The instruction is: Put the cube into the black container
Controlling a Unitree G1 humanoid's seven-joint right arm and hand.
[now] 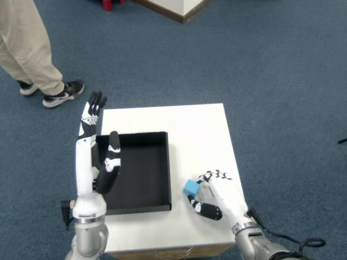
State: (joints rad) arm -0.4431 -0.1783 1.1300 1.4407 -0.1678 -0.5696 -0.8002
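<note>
A small blue cube point(190, 187) sits just right of the black container point(142, 170) on the white table point(184, 130). My right hand point(218, 194) has its fingers curled around the cube's right side and its thumb below it, so the hand is closed on the cube. The cube is close to the container's right wall, still outside it. The left hand point(92, 146) stands upright with fingers spread over the container's left edge, holding nothing.
A person's legs and shoes point(38, 59) stand on the blue carpet at the upper left. A wooden-trimmed white base point(179, 8) is at the top. A cable point(293, 244) trails from my right forearm at the bottom right.
</note>
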